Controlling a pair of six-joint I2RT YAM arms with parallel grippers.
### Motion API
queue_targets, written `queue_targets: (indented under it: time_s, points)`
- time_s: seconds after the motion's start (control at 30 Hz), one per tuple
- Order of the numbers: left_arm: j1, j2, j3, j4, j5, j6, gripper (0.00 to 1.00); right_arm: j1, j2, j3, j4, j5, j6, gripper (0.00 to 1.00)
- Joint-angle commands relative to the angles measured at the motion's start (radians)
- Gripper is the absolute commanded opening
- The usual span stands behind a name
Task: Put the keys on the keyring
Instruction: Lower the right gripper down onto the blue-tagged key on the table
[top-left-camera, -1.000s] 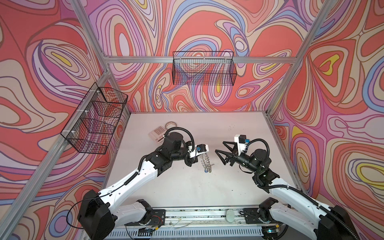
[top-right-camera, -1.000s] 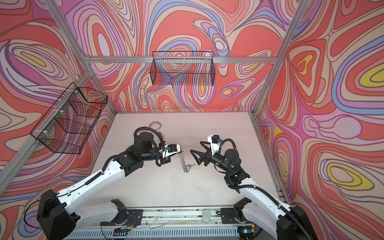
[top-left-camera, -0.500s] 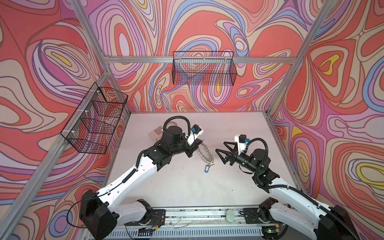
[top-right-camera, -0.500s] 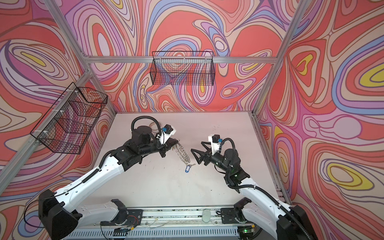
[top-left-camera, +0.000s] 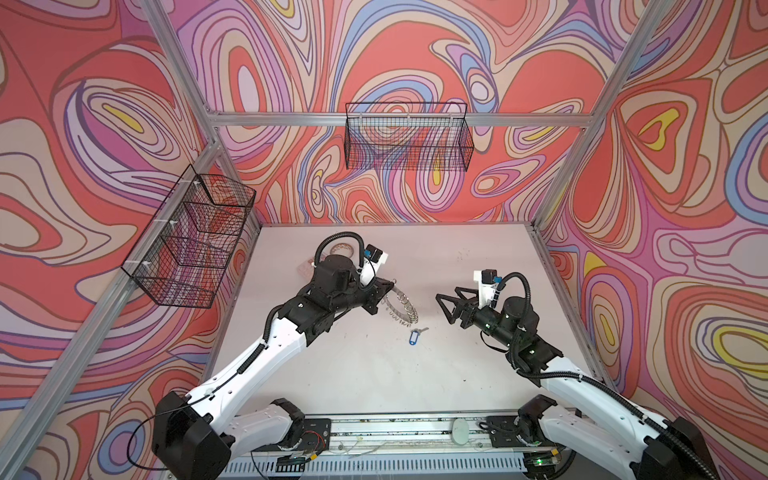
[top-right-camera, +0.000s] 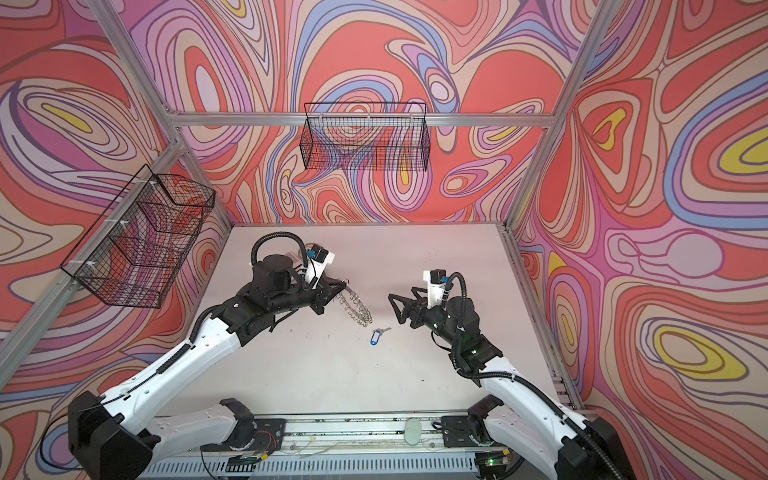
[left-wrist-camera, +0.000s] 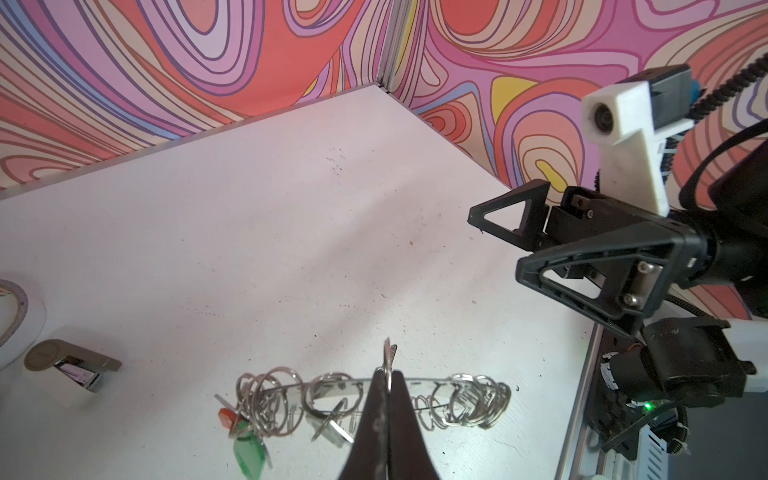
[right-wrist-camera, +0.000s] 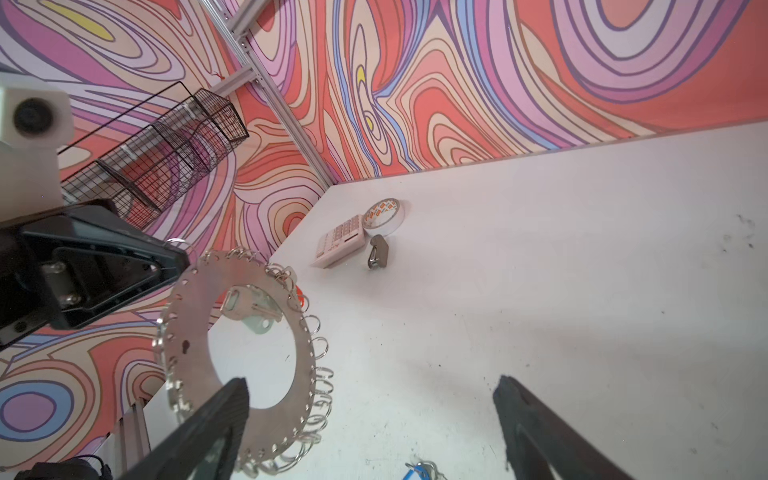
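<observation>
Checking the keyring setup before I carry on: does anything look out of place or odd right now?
Yes. A blue-tagged key lies loose on the table, apart from the keyring that the shut left end effector holds up tilted. A green-tagged key hangs on the ring, so this one looks like the stray.

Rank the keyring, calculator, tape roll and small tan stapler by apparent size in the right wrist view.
1. keyring, though nearness to the camera enlarges it
2. calculator
3. tape roll
4. small tan stapler

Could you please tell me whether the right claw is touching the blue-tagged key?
Apart. In the right wrist view, bare table shows between the blue-tagged key and the open right claw.
</observation>
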Motion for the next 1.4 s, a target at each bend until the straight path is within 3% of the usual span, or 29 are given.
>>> queue_targets:
  time_s: [0.0,0.27,0.47,0.6,0.87,1.37]
  points:
    - [0.015,-0.027,-0.006,0.032,0.035,-0.029,0.00,0.003,0.008,0.035,-0.102,0.045,0.034,0.98]
    - [0.032,-0.078,-0.039,-0.030,0.013,-0.032,0.00,0.052,0.061,0.028,-0.265,0.079,0.057,0.98]
    - [0.038,-0.153,-0.108,-0.099,-0.065,-0.034,0.00,0.123,0.177,0.033,-0.369,0.146,0.093,0.85]
    - [0.040,-0.157,-0.131,-0.134,-0.110,-0.055,0.00,0.188,0.312,0.076,-0.345,0.158,0.101,0.78]
    - [0.040,-0.148,-0.136,-0.134,-0.107,-0.042,0.00,0.260,0.551,0.226,-0.373,0.134,-0.016,0.56]
    - [0.054,-0.150,-0.130,-0.133,-0.080,-0.037,0.00,0.288,0.747,0.480,-0.657,0.215,-0.307,0.37]
